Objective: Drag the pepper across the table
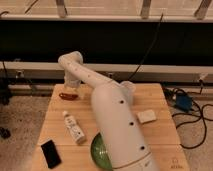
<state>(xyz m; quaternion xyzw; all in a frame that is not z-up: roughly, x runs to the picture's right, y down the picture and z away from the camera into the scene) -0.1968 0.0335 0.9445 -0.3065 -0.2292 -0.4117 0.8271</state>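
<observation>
Red-orange and glossy, the pepper (pixel 68 96) lies near the far left corner of the worktop (pixel 155 135), at about eleven o'clock from the worktop's middle. Its long axis runs nearly nine to three, along the far edge. My jaws (pixel 70 89) sit directly over it, touching or just above, I can't tell which; whether they are clenched or released I cannot tell from here either. Contact is what the drag depends on, I judge: pushing broadside toward six o'clock should carry it better than pushing along its length. A white bottle (pixel 73 127) lies at six o'clock from the pepper, in that path.
</observation>
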